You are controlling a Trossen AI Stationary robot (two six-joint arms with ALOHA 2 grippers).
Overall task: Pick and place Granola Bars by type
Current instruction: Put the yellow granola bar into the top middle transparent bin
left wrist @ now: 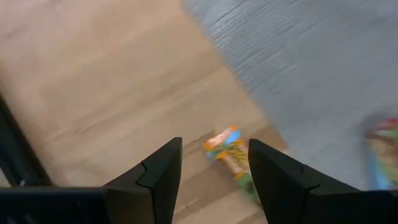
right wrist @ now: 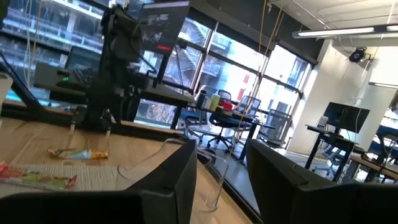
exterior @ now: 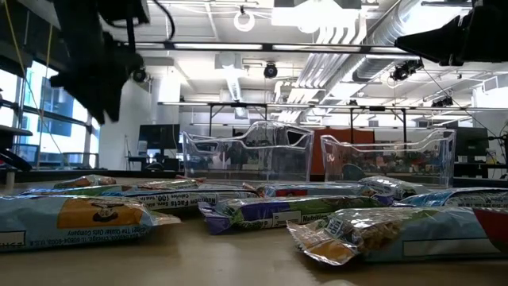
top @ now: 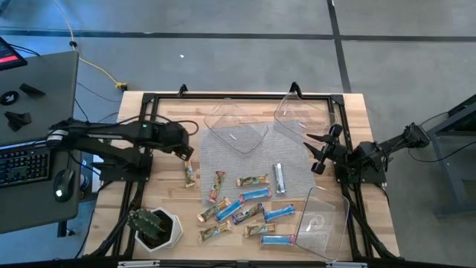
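Observation:
Several granola bars point(top: 242, 212) lie flat on the table's near middle: blue ones, tan ones and one silver bar point(top: 280, 179). One bar with an orange and green wrapper point(top: 189, 175) lies apart to the left, off the mat. My left gripper point(top: 184, 152) hangs open above this lone bar point(left wrist: 230, 155), which shows between its fingers point(left wrist: 214, 144) farther down, untouched. My right gripper point(top: 320, 152) is open point(right wrist: 221, 152) and raised near the far right bin, touching nothing. In the low view the bars point(exterior: 278, 213) fill the foreground.
Two clear bins point(top: 236, 126) point(top: 303, 117) stand at the far side and a third point(top: 325, 223) lies near the right corner. A grey mat point(top: 253, 152) covers the middle. A potted plant point(top: 156, 227) sits at the near left corner. A black frame point(top: 149, 100) rims the table.

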